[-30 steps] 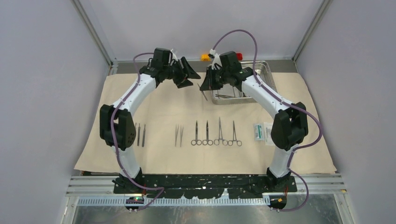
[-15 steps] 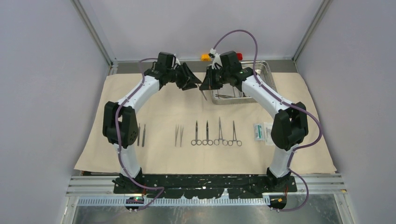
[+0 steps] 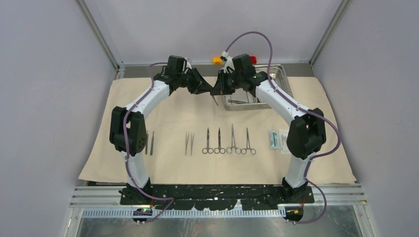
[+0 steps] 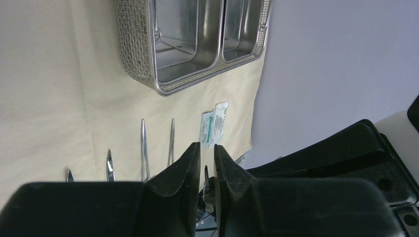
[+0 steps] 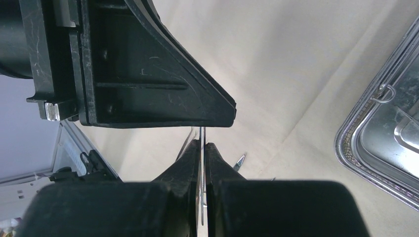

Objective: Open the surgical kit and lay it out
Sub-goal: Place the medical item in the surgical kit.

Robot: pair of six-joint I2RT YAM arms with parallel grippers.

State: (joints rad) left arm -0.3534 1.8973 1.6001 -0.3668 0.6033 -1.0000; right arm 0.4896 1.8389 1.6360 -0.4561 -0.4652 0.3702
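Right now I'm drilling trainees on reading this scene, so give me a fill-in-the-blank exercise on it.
The slim steel instrument is clamped in the ____ gripper. The steel tray has ____ compartments. ____ ring-handled instruments lie in a row on the cloth. Missing words: right; two; four.

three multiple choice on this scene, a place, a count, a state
1. Steel tray sits: A) far right of the cloth B) near left corner C) off the table
2. Ring-handled instruments in the row: A) two B) four C) six
3. Right gripper: A) wide open B) shut on a slim instrument C) out of view
Answers: 1A, top view shows it far right; 2B, four ring pairs side by side; 3B, its fingers pinch the thin shaft.
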